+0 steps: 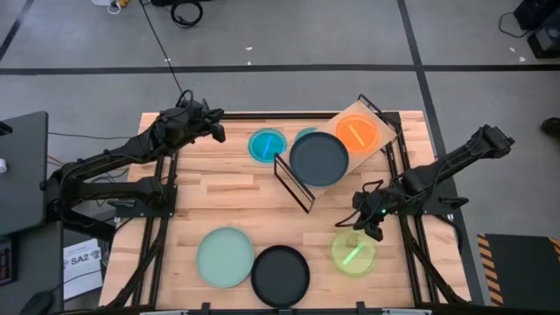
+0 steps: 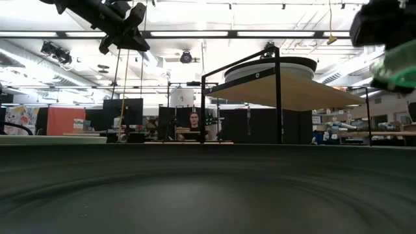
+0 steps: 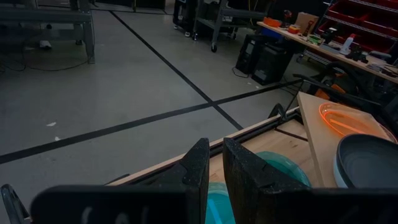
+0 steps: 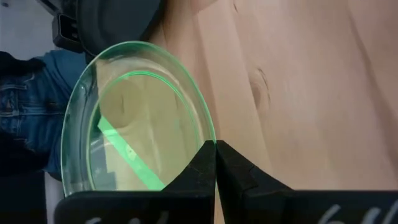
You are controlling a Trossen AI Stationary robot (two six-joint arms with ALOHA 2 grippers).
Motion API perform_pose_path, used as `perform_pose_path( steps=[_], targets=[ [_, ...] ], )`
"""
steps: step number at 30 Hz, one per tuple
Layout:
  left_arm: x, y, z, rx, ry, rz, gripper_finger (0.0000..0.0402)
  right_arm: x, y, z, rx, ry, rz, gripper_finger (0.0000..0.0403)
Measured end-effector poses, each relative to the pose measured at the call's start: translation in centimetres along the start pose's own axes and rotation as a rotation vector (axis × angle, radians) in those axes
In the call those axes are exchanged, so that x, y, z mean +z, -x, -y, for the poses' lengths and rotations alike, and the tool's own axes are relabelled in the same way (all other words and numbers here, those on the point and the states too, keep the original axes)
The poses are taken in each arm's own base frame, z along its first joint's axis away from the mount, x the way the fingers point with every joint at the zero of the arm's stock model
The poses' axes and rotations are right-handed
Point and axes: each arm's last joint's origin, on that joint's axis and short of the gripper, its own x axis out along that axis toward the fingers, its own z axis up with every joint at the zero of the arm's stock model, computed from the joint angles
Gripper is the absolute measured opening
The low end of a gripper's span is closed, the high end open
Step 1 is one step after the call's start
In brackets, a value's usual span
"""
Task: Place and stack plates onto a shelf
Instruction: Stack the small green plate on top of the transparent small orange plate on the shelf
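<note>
My right gripper (image 1: 372,229) is shut on the translucent lime green plate (image 1: 354,254) above the table's near right part; in the low view the plate (image 2: 396,65) shows high up. The shelf (image 1: 378,118) stands askew at the far right, carrying an orange plate (image 1: 357,133) and a black plate (image 1: 319,159). A light blue plate (image 1: 267,144) and a teal plate (image 1: 305,133), partly hidden by the black one, lie flat by the shelf. A mint green plate (image 1: 225,256) and a second black plate (image 1: 280,276) lie at the near edge. My left gripper (image 1: 217,127) hovers partly open near the far edge. My right gripper pinches the lime green plate's rim (image 4: 208,134) between its two fingers (image 4: 233,168), which lie across the edge. The plate is lifted clear of the table and sits tilted, reaching out beyond the fingertips toward the table's near edge.
The shelf's black wire frame (image 1: 293,182) stands between the far plates and the near ones. Bare wood (image 1: 219,192) lies in the table's middle and left. A person (image 2: 193,123) sits in the room beyond the table.
</note>
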Motion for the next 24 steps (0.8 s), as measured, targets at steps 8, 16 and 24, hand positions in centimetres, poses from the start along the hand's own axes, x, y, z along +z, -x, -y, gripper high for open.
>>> perform_pose_path(
  steps=[8, 16, 24],
  targets=[
    [0.0, 0.0, 0.0, 0.000, 0.000, 0.000, 0.0052, 2.6, 5.0, -2.4, -0.074, -0.033, 0.012, 0.0009],
    [0.0, 0.0, 0.0, 0.000, 0.000, 0.000, 0.0052, 5.2, 10.4, -2.6, -0.248, -0.055, 0.152, 0.0008],
    [0.0, 0.0, 0.0, 0.000, 0.000, 0.000, 0.0052, 7.7, 15.0, -1.8, -0.394, -0.112, 0.359, 0.0008]
  ],
)
